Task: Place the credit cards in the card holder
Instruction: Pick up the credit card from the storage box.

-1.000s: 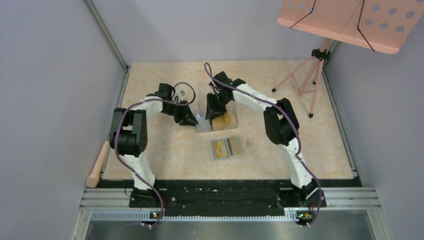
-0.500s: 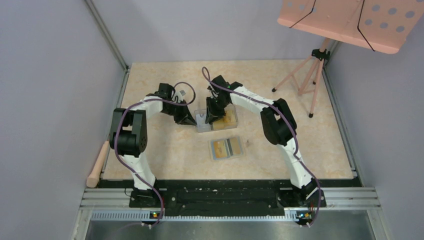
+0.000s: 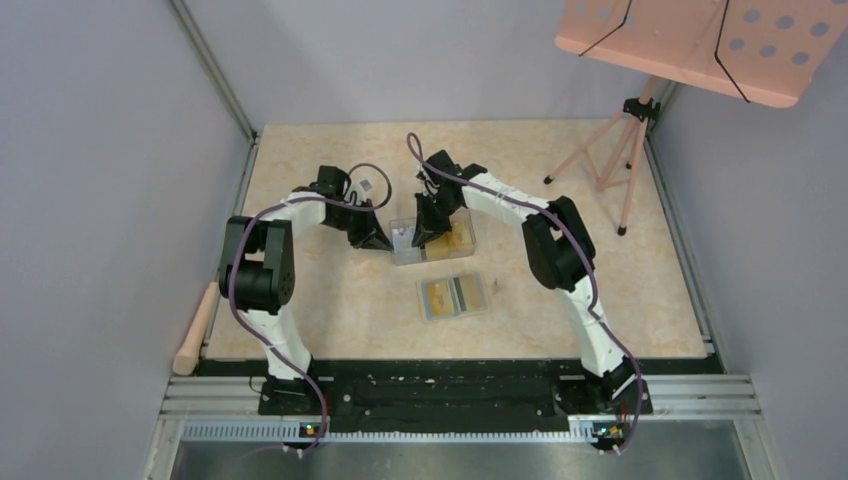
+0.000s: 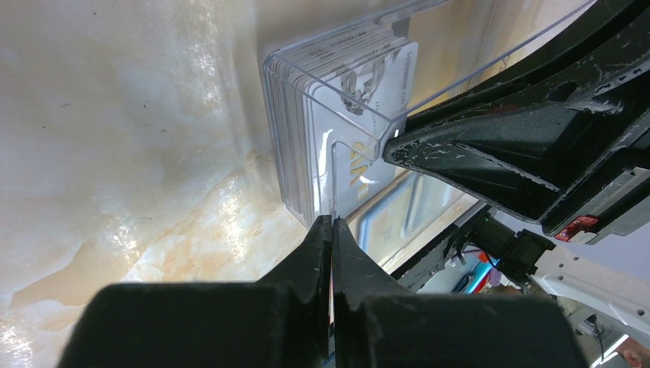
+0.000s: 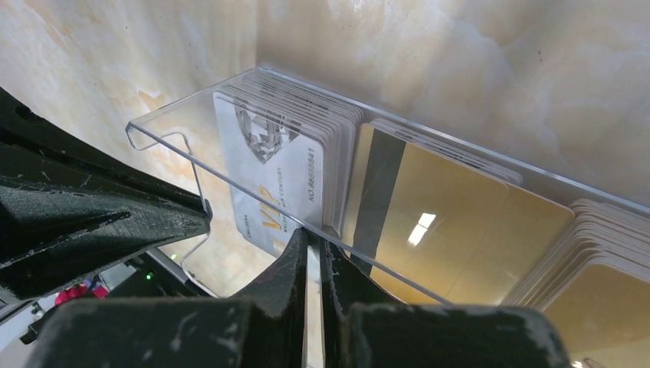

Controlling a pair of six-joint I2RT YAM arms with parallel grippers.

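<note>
Over on the left, the black left fingers (image 4: 310,257) were brought in low beside the clear rectangular plastic box (image 4: 277,115) on the beige marbled desk (image 3: 330,290). They were closed almost completely, with the thin end wall of the box pinched between the tips. The box was apparently being held there so that it would be steadied while a card was worked out of it.

Inside the box, the thin flat credit cards were stood on edge. A pack of white ones (image 5: 268,176) was pressed against the left end, and the golden-yellow ones (image 5: 452,222) were leaned back to the right of them. None had been lifted clear.

Then the black right fingers (image 5: 287,280) were set down from above at the near wall of the box, just by the white pack. They were drawn nearly together on something thin and pale. Whether that was a card's edge or the clear wall could not be told.

Further right and nearer the bases, the small flat tan folding card holder (image 3: 453,297) was laid open on the desk. It lay just apart from the box and was touched by neither arm, presumably left spread open so that a card could be slid in.
</note>
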